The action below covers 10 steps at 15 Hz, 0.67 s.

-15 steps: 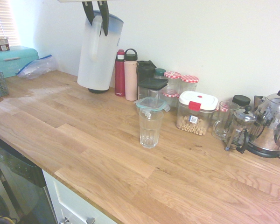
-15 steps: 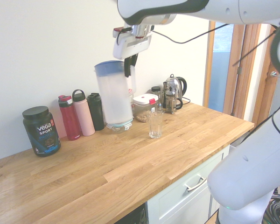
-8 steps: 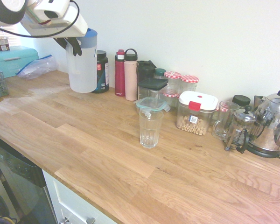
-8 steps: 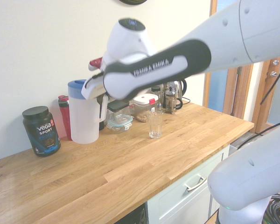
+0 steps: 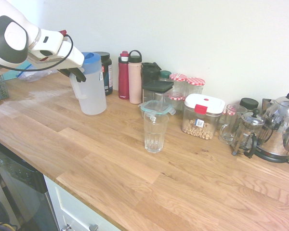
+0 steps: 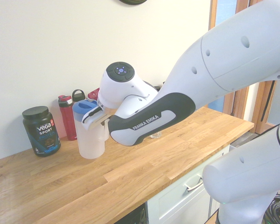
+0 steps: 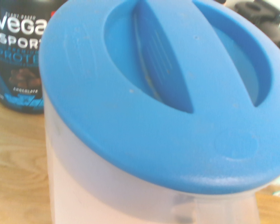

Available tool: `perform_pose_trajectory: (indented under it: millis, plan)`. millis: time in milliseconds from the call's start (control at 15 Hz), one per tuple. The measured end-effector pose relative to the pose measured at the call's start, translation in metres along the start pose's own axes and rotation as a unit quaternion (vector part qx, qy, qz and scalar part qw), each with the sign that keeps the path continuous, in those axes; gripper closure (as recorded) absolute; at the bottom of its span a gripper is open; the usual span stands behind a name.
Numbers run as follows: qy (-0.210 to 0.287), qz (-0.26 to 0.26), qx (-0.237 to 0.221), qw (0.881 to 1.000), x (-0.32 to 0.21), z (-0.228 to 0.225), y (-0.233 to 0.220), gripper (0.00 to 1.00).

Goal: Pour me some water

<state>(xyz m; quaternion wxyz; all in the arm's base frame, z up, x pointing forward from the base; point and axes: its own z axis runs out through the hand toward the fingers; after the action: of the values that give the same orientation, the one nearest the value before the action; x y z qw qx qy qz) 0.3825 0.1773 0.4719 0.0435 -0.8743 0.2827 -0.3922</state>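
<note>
Wooden countertop (image 5: 111, 159) with pitcher (image 5: 91, 91), drinking glass (image 5: 155, 132), bottles, jars, kettle (image 5: 279, 127).

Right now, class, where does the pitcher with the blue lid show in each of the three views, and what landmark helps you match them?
First exterior view: pitcher upper left, on the counter.
Second exterior view: pitcher left of centre, beside the arm.
Wrist view: pitcher fills the picture, lid uppermost.
Shared landmark: the black protein tub close by the pitcher.

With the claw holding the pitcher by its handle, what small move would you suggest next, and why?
Probably settle the pitcher on the counter and let go of it. The claw is shut on its handle, the blue lid is on, and the glass stands well apart, nearer the jars.
</note>
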Motion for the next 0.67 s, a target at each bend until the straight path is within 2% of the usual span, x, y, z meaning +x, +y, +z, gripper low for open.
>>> perform_pose_trajectory:
  millis: [200, 400, 467, 667]
  plan:
    - [-0.006, -0.009, -0.036, 0.999, -0.012, 0.010, 0.000, 1.00]
    - [-0.009, -0.011, -0.051, 0.999, -0.007, 0.014, -0.008, 1.00]
    - [-0.012, -0.011, -0.057, 0.998, -0.006, 0.015, -0.012, 0.00]
    - [-0.027, -0.007, -0.066, 0.997, -0.001, 0.019, -0.024, 0.00]
